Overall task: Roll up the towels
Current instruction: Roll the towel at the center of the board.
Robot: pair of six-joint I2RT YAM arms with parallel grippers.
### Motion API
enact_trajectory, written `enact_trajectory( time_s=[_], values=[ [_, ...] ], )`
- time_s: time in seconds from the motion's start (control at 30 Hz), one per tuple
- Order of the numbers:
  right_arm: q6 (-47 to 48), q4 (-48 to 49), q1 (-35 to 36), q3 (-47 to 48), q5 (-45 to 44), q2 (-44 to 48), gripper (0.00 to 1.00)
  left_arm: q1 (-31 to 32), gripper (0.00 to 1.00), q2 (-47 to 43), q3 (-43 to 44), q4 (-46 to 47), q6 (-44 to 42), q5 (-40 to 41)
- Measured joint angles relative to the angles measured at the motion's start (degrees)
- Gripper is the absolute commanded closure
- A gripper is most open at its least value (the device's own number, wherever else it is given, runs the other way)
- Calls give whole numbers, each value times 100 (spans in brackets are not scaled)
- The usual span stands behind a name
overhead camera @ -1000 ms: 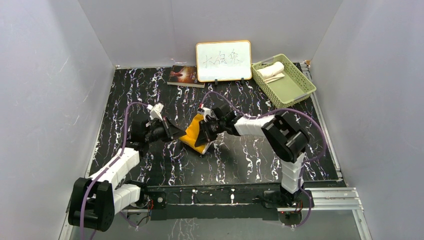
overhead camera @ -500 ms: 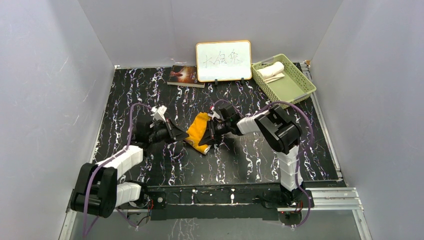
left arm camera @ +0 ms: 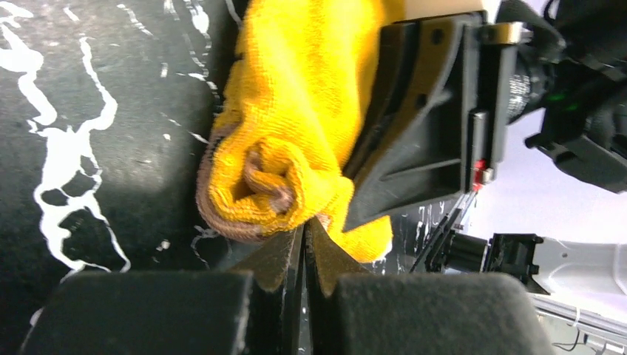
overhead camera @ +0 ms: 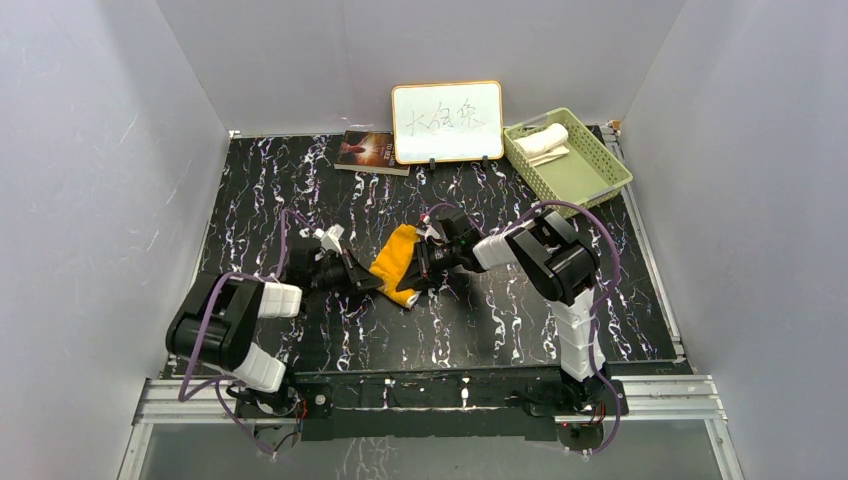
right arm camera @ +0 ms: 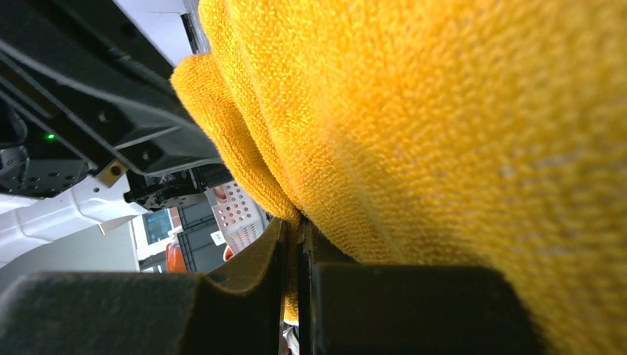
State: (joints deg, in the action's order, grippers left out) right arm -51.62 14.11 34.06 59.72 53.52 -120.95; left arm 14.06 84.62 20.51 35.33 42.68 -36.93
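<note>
Half rolled, judging by the orange-yellow towel [overhead camera: 397,262] lying near the middle of the table [overhead camera: 300,190], between the two arms. Wound into a loose spiral at the end facing the left wrist camera, with flat cloth behind it.

Clamped on a thin fold of this cloth with the right end effector [right arm camera: 296,225], jaws almost together. Pressed together as well at the left end effector [left arm camera: 303,225], tips touching the lower edge of the roll. Hard to tell if pinching any cloth there; probably none.

Possible trouble from here, as a judgement only:

- Opening of the spiral. Cause: no sure hold on the left side, and soft terry with little stiffness. Enough with one pull from the right to undo the loose turns.
- Slipping of the fold out of the right jaws. Cause: very little cloth inside the grip.
- Knocking of one end effector against the other. Cause: working very near each other, the black body of the right one just beside the roll in the left wrist view.
- A crooked, cone-like roll. Cause: turning from one end only, without equal guiding on both sides.

Lying in the green basket [overhead camera: 585,180] at the far right corner, well apart from both arms: the cream-white towel [overhead camera: 543,140]. Looks rolled already.
</note>
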Motion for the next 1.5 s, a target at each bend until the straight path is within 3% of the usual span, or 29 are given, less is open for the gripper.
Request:
enact_trajectory(
  time_s=[0.2, 0.37, 0.57, 0.7, 0.8, 0.97, 1.1, 1.5],
  values=[
    [46, -35, 0, 2, -24, 0, 100, 4, 100, 710, 2, 660, 85, 42],
    [188, -269, 0, 96, -44, 2, 65, 7, 100, 787, 9, 789, 68, 87],
    [933, -1322, 105, 496, -623, 407, 51, 44, 100, 717, 144, 461, -127, 319],
    [1818, -2083, 219, 614, -1906, 979, 50, 59, 100, 616, 210, 144, -291, 522],
    [2673, -2437, 505, 601, -3386, 1523, 49, 68, 100, 527, 221, -59, -365, 612],
    [4227, -1980, 1864, -63, -5484, 2675, 47, 68, 100, 496, 269, -219, -417, 632],
    [5160, -1388, 2712, -704, -5860, 3233, 48, 70, 100, 496, 326, -330, -455, 629],
    [6251, -1390, 2734, -654, -6133, 2653, 53, 68, 100, 498, 426, -533, -520, 612]
  ],
)
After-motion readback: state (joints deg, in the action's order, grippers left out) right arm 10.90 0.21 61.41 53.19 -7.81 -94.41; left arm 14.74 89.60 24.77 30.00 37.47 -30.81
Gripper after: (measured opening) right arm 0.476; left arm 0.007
